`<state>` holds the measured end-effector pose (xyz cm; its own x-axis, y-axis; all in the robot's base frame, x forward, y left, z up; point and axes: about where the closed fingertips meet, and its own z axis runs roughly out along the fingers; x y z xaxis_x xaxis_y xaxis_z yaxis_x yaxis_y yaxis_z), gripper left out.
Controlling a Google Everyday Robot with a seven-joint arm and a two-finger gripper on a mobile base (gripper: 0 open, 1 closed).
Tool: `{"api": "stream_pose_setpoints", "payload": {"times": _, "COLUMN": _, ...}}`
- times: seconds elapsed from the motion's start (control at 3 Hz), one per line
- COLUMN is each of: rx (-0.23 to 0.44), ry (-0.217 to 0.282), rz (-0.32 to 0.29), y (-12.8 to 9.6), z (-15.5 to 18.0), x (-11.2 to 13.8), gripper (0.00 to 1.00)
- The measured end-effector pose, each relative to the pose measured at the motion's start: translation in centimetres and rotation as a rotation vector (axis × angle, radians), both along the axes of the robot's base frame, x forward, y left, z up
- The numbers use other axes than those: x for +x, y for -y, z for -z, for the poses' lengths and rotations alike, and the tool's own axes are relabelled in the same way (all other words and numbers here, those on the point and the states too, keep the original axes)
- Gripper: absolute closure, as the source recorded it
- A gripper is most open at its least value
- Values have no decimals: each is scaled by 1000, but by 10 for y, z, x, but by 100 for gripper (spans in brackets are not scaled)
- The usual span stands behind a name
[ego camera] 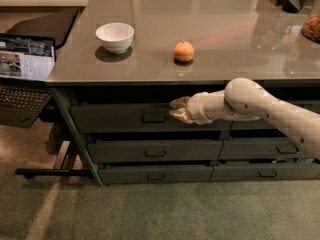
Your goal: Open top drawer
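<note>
Found directly under the glossy grey tabletop (225, 59), in the left column of the cabinet: the wide, shallow dark grey top drawer (110, 118), with a small dark bail handle (154, 117) at the centre of its flat front. Looks shut or nearly so; hard to tell which.

Hovering at that front, just right of the handle: the tan two-finger gripper (174, 109) on the white arm, with fingers nearly closed and grasping nothing.

To do this step well:
- Slide left along the front to bracket the bail between the fingers, keeping the wrist level with the handle.
- Close only after bracketing the bar.
- Pull straight out, square to the front and not sideways along the arm's reach, to avoid racking so wide a drawer.
- Avoid dropping toward the shorter-fronted grey drawer (155, 150) beneath, fitted with the same handle.
- Pull gently, to avoid jolting the white ceramic bowl (115, 37) and the round orange fruit (184, 51) on top.
</note>
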<state>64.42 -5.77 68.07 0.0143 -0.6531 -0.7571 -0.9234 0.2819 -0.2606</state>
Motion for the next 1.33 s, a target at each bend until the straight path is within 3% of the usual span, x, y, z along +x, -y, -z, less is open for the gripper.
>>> {"api": "stream_pose_setpoints", "payload": {"times": 0.33, "rx": 0, "ry": 0, "rz": 0, "y": 1, "z": -5, "x": 2, "gripper": 81}}
{"api": "stream_pose_setpoints", "payload": {"times": 1.33, "rx": -49, "ry": 18, "rz": 7, "y": 16, "z": -13, "x": -10, "gripper": 16}}
